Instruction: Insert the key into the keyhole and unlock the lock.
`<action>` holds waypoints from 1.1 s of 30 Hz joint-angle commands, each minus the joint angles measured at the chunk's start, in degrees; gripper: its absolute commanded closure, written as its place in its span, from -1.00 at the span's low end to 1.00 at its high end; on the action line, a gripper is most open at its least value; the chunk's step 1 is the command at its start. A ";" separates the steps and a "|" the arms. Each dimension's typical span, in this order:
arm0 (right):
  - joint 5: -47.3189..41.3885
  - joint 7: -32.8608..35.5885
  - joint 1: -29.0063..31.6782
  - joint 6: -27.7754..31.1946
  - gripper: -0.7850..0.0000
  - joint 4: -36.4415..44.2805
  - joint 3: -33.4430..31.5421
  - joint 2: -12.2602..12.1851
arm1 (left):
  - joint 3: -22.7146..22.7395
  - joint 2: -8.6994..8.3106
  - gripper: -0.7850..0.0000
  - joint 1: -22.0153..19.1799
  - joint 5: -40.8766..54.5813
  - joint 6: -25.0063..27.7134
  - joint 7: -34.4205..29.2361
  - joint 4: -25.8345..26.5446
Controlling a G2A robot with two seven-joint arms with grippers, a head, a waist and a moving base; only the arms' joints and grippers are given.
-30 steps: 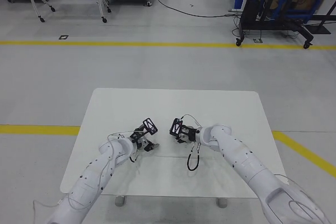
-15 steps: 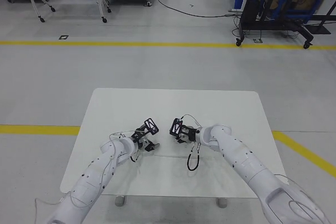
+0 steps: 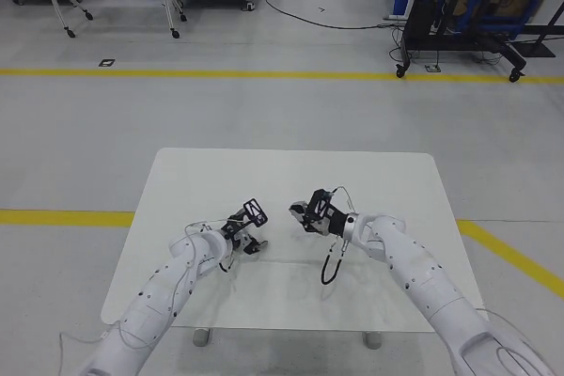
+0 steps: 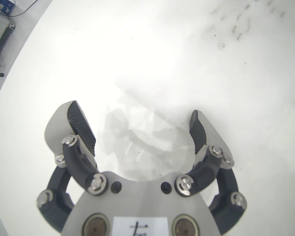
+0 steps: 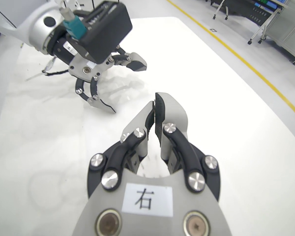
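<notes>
Two hands are held low over the white, smooth, round-cornered table [image 3: 385, 179]. Within the last second the right hand [image 5: 154, 99] has been drawn a little away from the left hand [image 4: 134, 109] and turned, while the left has scarcely been shifted. The gap between them is thus widened, so no insertion is judged to be under way yet. The right hand's curved silver metal plates are pressed together, their black ribbed pads [image 5: 159, 109] meeting; whether anything thin is pinched there cannot be told. The left hand is spread wide above the glossy, faintly scuffed table surface. Where the key and the lock lie cannot be told.
</notes>
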State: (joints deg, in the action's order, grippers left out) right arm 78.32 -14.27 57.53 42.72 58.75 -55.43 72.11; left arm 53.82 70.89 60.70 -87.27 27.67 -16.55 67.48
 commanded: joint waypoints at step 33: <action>-49.77 4.08 -1.01 15.28 1.00 -7.60 1.28 1.27 | 17.50 -1.32 -1.00 8.70 64.93 11.27 7.43 8.06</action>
State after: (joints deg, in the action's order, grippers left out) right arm 33.77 -11.73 56.68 57.99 51.35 -54.39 73.32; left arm 72.31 69.34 70.23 -34.29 36.60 -5.27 77.55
